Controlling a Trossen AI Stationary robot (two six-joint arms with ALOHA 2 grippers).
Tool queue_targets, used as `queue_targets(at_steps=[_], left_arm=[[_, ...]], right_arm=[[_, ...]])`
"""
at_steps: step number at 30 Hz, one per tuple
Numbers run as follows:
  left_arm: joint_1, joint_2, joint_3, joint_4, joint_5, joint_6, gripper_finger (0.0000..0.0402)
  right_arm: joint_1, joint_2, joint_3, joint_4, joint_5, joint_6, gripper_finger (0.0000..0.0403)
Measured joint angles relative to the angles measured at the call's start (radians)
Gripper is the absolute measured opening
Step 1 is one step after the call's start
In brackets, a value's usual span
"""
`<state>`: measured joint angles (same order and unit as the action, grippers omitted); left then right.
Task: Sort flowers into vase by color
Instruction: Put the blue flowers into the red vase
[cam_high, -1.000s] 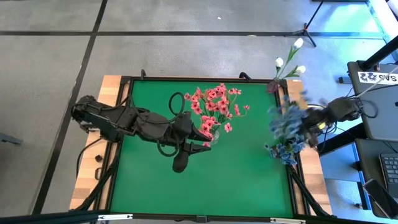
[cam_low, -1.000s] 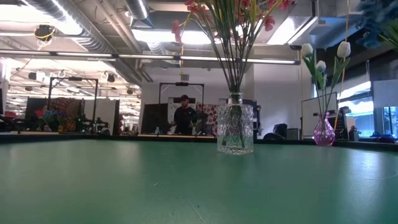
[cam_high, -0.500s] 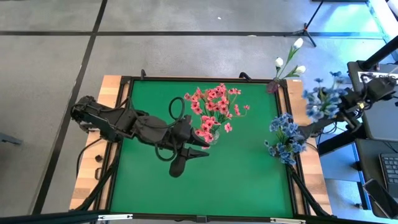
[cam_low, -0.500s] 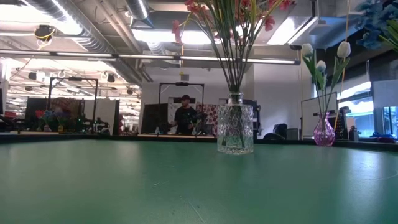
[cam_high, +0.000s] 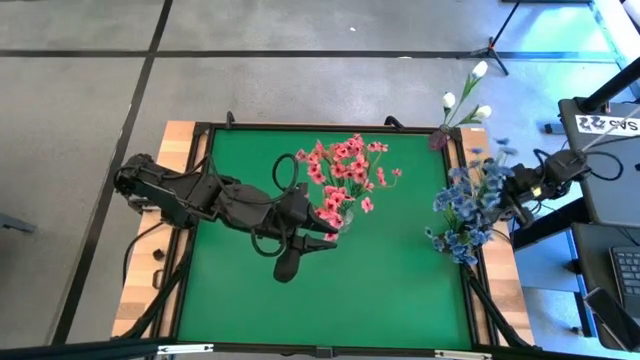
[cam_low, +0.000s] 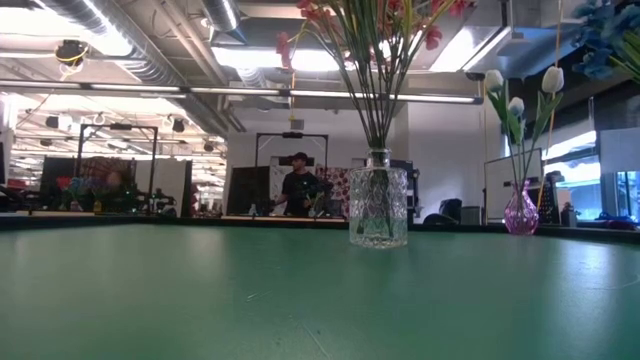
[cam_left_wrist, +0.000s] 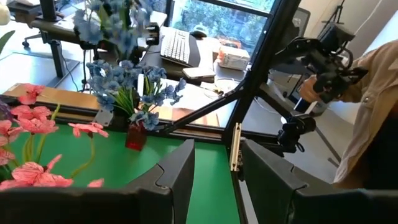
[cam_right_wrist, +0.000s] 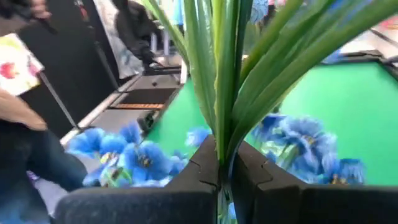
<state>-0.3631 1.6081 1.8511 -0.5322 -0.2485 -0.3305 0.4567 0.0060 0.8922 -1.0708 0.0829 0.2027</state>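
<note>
From above, the right gripper was seen at the table's right edge, clamped on a blue sprig whose long axis ran roughly upright, blooms pointing up above the fingers. Just below the gripper, more blue flowers stood in their vase. The left gripper lay mid-table beside the pink flowers, which rose just ahead of its fingertips.

At table height, the glass vase was seen upright with the pink stems vertical; a small pink vase of white buds stood to its right.

From the left wrist, the fingers were seen parted, nothing between them.

From the right wrist, green stems were seen pinched between narrowly set fingers, running up the view, across the fingers' line.
</note>
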Motion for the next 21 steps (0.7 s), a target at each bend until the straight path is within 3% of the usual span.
queue_targets(at_steps=[2,8,21], left_arm=[[0.005,0.000,0.000,-0.006,0.001,0.000,0.0130],[0.028,0.000,0.000,-0.014,0.004,-0.009,0.0130],[0.036,0.000,0.000,-0.021,0.000,-0.010,0.0130]], right_arm=[[-0.001,-0.001,-0.030,0.065,-0.034,-0.029,0.0013],[-0.001,-0.001,-0.103,0.044,-0.083,-0.068,0.0014],[-0.001,-0.001,-0.150,0.046,-0.068,-0.131,0.0017]])
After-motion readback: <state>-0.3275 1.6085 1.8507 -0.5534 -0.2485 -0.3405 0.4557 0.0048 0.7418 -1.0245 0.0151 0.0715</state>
